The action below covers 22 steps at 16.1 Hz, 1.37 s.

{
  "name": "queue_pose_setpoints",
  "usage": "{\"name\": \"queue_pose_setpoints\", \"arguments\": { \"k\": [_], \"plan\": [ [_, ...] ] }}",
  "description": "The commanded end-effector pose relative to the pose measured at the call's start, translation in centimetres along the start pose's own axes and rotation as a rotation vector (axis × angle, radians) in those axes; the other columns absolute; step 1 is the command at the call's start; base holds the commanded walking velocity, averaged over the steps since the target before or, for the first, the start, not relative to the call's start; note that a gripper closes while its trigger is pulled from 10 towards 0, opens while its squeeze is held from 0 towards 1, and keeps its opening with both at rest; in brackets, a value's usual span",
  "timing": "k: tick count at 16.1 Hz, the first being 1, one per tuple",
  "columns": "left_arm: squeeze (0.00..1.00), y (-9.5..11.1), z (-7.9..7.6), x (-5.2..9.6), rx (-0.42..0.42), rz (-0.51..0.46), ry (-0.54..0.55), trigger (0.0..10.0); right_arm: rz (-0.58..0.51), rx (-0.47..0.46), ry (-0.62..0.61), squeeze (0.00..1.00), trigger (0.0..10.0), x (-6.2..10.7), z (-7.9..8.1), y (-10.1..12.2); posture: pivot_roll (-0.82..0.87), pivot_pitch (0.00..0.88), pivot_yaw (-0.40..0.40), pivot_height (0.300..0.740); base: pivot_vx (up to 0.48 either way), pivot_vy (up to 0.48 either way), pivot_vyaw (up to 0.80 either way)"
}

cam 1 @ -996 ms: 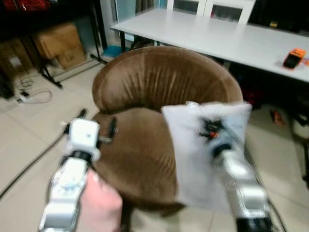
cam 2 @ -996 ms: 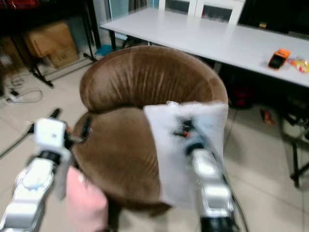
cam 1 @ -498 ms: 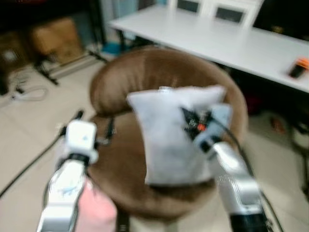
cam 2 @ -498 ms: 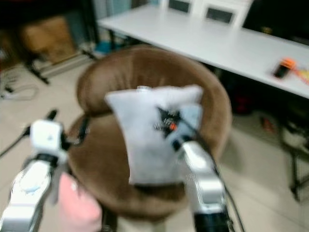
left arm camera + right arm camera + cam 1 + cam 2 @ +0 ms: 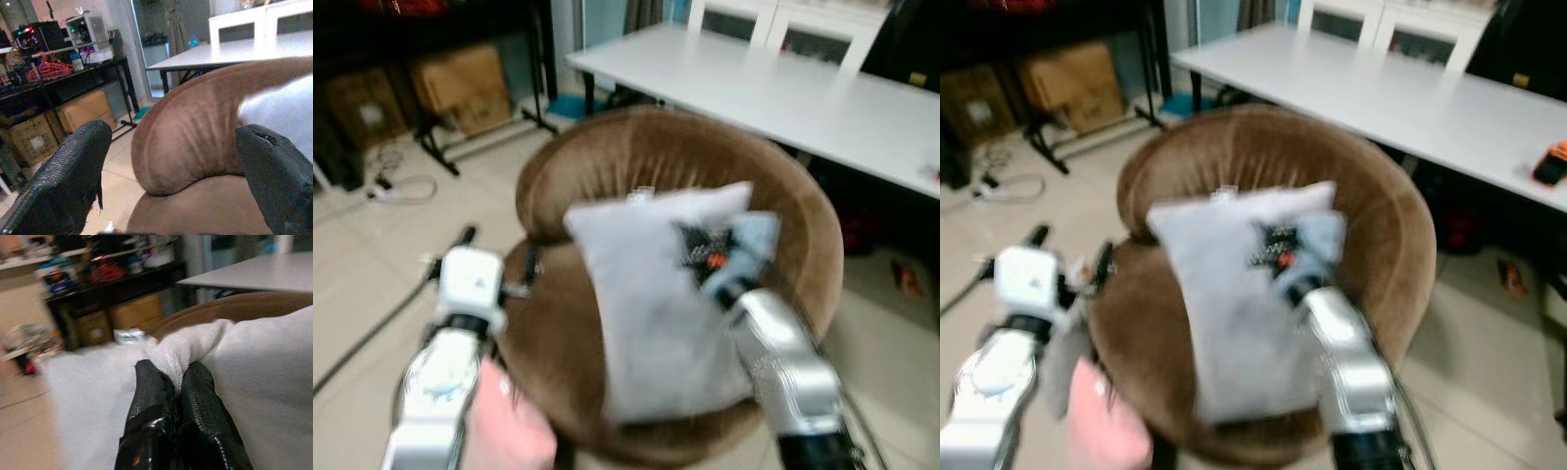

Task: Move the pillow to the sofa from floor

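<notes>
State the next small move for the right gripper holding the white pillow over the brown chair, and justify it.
Probably lower and release: the right gripper pinches a fold of the white pillow, which already hangs over the brown chair's seat. The left gripper waits open beside it.

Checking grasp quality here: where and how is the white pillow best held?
By a pinched fold of fabric near its upper right edge, approached from the robot's side, as the right gripper does. The pillow is soft and too wide to span, so bunched cloth gives the fingers purchase.
</notes>
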<state>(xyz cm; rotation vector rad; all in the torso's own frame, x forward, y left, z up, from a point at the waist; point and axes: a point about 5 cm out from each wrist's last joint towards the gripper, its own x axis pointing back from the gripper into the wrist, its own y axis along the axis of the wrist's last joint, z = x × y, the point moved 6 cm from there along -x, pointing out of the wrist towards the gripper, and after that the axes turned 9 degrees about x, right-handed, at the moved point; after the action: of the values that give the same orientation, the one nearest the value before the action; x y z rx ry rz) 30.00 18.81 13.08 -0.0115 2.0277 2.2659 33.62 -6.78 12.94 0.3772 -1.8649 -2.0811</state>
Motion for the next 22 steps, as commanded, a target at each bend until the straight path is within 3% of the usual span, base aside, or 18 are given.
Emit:
{"name": "queue_pose_setpoints", "arguments": {
  "k": [1, 4, 9, 12, 14, 18, 20, 22],
  "plan": [
    [0.0, -0.2, -1.5, 0.4, 0.015, 0.02, -0.082, 10.0, -0.046, 0.049, -0.01, 0.0, 10.0, -0.1, -0.9, 2.0, 0.07, 0.0, -0.033, 0.74, 0.0, 0.0, 0.0],
    [0.0, -1.2, -2.5, 1.5, -0.028, 0.076, -0.181, 10.0, -0.028, 0.077, 0.033, 0.0, 10.0, -1.0, 0.2, 2.3, 0.07, 0.0, -0.042, 0.74, 0.0, 0.0, 0.0],
    [0.0, -2.0, -2.6, 3.2, -0.062, 0.135, -0.251, 10.0, 0.079, 0.114, 0.066, 0.0, 10.0, -4.5, 3.2, 1.1, 0.08, 0.013, -0.06, 0.74, 0.0, 0.0, 0.0],
    [0.0, -2.1, -2.6, 3.5, -0.063, 0.147, -0.253, 10.0, 0.101, 0.082, 0.035, 0.0, 10.0, -6.9, 4.0, 1.1, 0.08, 0.028, -0.069, 0.74, 0.0, 0.0, 0.0],
    [0.0, -2.3, -2.6, 3.8, -0.068, 0.157, -0.251, 10.0, 0.144, -0.038, -0.032, 0.0, 10.0, -9.0, 4.5, 0.4, 0.09, 0.042, -0.088, 0.74, 0.0, 0.0, 0.0],
    [0.0, -2.3, -2.6, 4.2, -0.072, 0.162, -0.243, 10.0, 0.199, -0.198, -0.289, 0.0, 10.0, -10.2, 1.1, -0.3, 0.11, 0.046, -0.107, 0.74, 0.0, 0.0, 0.0],
    [0.0, -2.2, -2.4, 4.4, -0.073, 0.163, -0.238, 10.0, 0.209, -0.282, -0.41, 0.0, 10.0, -10.0, -1.7, -0.6, 0.11, 0.047, -0.107, 0.74, 0.0, 0.0, 0.0],
    [0.0, -2.2, -2.6, 4.4, -0.068, 0.169, -0.253, 10.0, 0.242, -0.291, -0.498, 0.0, 10.0, -9.2, -3.8, -1.7, 0.11, 0.046, -0.101, 0.74, 0.0, 0.0, 0.0]
  ]
}}
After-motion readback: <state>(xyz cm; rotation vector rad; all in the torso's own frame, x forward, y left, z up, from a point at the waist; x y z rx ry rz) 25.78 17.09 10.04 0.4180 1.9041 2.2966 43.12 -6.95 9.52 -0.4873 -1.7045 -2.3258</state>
